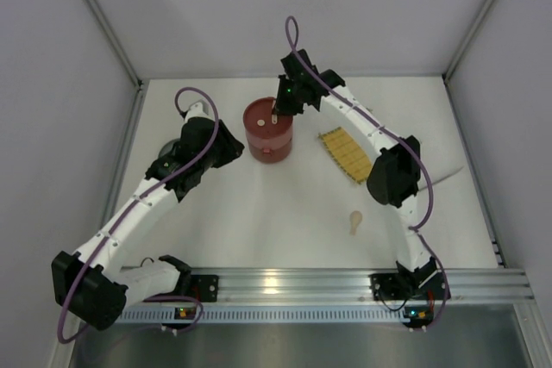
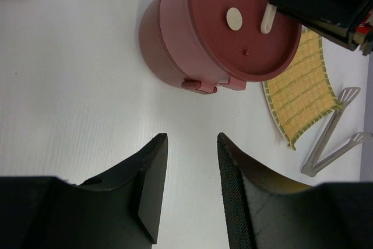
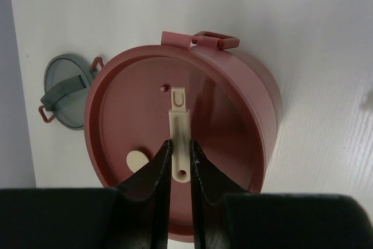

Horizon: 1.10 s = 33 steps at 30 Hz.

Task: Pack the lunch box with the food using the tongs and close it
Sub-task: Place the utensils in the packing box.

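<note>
right gripper (image 3: 179,144) pinched narrow on a beige stick (image 3: 179,118), over the closed lid (image 3: 116,115) of the lunch box (image 1: 269,137) | stick's long axis runs 6-to-12 toward the latch (image 3: 201,40) | left gripper (image 2: 192,138) half open, empty, box at its 1 o'clock | tongs (image 2: 313,162) lying past the mat (image 2: 300,94), box's 5 o'clock from the left wrist, right arm's nearer imo
</note>
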Each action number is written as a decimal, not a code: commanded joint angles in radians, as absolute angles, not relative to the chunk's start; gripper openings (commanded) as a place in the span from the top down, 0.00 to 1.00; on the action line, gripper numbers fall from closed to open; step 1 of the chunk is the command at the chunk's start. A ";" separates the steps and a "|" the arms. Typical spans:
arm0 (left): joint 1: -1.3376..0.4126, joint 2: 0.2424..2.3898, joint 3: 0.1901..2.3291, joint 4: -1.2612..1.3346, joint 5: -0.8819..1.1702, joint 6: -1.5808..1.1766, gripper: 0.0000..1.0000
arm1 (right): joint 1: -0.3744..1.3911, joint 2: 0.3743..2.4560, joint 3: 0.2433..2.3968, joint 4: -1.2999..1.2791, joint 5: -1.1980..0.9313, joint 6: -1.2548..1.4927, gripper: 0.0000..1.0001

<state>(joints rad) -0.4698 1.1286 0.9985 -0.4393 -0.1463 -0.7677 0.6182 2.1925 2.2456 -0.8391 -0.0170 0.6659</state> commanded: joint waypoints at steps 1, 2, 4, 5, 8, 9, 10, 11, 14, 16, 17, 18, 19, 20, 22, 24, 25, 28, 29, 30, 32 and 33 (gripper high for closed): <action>-0.468 1.127 1.028 -0.397 -0.156 -0.756 0.55 | 0.649 2.178 2.246 -0.825 -0.038 0.680 0.98; -0.468 1.127 1.026 -0.397 -0.156 -0.756 0.55 | 0.652 2.174 2.235 -0.821 -0.040 0.680 0.98; -0.468 1.129 1.025 -0.397 -0.155 -0.759 0.55 | 0.653 2.166 2.215 -0.816 -0.037 0.678 0.97; -0.468 1.127 1.022 -0.394 -0.155 -0.759 0.55 | 0.653 2.163 2.207 -0.815 -0.035 0.677 0.95; -0.468 1.127 1.022 -0.396 -0.156 -0.762 0.55 | 0.655 2.148 2.174 -0.807 -0.031 0.676 0.91; -0.468 1.127 1.022 -0.396 -0.155 -0.762 0.55 | 0.657 2.145 2.155 -0.804 -0.031 0.676 0.89; -0.469 1.126 1.020 -0.396 -0.156 -0.762 0.55 | 0.657 2.132 2.146 -0.793 -0.031 0.678 0.88; -0.468 1.126 1.020 -0.396 -0.158 -0.762 0.55 | 0.658 2.128 2.140 -0.790 -0.029 0.678 0.85; -0.468 1.126 1.019 -0.396 -0.156 -0.764 0.55 | 0.658 2.115 2.135 -0.795 -0.015 0.677 0.79; -0.468 1.124 1.017 -0.396 -0.155 -0.765 0.55 | 0.658 2.109 2.138 -0.796 -0.012 0.675 0.76; -0.468 1.123 1.016 -0.396 -0.153 -0.765 0.55 | 0.658 2.106 2.138 -0.796 -0.012 0.675 0.75; -0.469 1.123 1.017 -0.396 -0.153 -0.765 0.55 | 0.658 2.105 2.143 -0.796 -0.015 0.673 0.75; -0.468 1.123 1.017 -0.396 -0.153 -0.767 0.55 | 0.658 2.102 2.141 -0.796 -0.017 0.672 0.73; -0.468 1.123 1.017 -0.394 -0.153 -0.767 0.55 | 0.658 2.099 2.141 -0.798 -0.017 0.670 0.70; -0.468 1.121 1.017 -0.396 -0.153 -0.765 0.55 | 0.658 2.092 2.141 -0.798 -0.014 0.669 0.70; -0.468 1.120 1.015 -0.399 -0.153 -0.765 0.55 | 0.658 2.077 2.141 -0.804 -0.008 0.667 0.70; -0.468 1.118 1.014 -0.399 -0.156 -0.765 0.55 | 0.658 2.068 2.141 -0.807 -0.006 0.666 0.70; -0.468 1.114 1.009 -0.393 -0.158 -0.767 0.55 | 0.658 2.007 2.123 -0.827 0.044 0.655 0.70; -0.468 1.112 1.009 -0.391 -0.156 -0.767 0.55 | 0.658 1.984 2.106 -0.828 0.058 0.655 0.70; -0.468 1.112 1.011 -0.393 -0.155 -0.767 0.55 | 0.657 1.929 2.064 -0.831 0.087 0.653 0.70; -0.468 1.108 1.019 -0.400 -0.156 -0.767 0.55 | 0.658 1.860 2.001 -0.834 0.142 0.653 0.69; -0.468 1.103 1.017 -0.399 -0.160 -0.765 0.55 | 0.658 1.779 1.909 -0.831 0.159 0.655 0.69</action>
